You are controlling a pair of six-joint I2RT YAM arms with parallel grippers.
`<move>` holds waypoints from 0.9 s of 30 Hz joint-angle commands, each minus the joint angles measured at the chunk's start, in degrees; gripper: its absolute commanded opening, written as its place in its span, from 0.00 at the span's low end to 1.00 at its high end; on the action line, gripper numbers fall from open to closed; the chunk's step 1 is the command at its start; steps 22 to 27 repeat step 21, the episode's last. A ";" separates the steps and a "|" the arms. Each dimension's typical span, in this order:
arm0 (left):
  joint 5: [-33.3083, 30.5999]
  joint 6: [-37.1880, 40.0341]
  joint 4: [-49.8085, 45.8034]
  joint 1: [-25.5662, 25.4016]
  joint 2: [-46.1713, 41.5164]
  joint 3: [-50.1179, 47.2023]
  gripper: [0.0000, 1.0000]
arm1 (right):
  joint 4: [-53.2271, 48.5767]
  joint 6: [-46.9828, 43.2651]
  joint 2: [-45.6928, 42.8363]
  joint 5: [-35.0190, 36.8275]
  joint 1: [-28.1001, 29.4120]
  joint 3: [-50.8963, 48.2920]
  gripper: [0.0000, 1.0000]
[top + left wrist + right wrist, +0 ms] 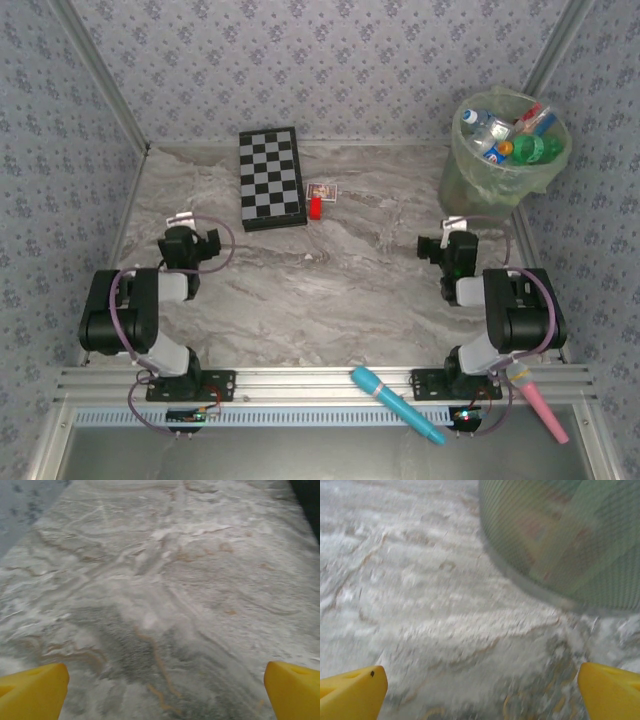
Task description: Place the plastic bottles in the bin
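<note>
Right hand is open wide, and nothing is between its yellow fingers. It sits low over the gray counter, close to the bin but not touching it. From this hand the bin's green side stands just ahead and a bit to the right.

Left hand is open wide too and holds nothing. It is far from the bin, over by the other side of the counter.

The bin stands in the far right corner, next to the walls. A pale green bag lines it and folds over the rim. The plastic bottles are piled inside, up near the top: clear ones with blue caps, green ones and an orange one.

Left of the bin, by the far wall, lies a checkerboard. A small red block sits between it and the bin, close to the board. A big stretch of bare counter lies between the two hands.

At the edge farthest from the bin runs a metal rail. A blue stick and a pink stick lie across it.
</note>
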 commanded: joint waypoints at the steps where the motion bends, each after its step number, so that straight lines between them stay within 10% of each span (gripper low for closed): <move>1: 7.18 2.03 5.94 0.95 -0.01 -0.06 1.00 | 9.87 -1.69 0.62 -0.80 0.76 -0.05 0.99; 27: 6.48 2.67 5.75 0.27 0.12 0.20 1.00 | 4.05 0.90 0.54 -3.10 -1.70 2.76 0.99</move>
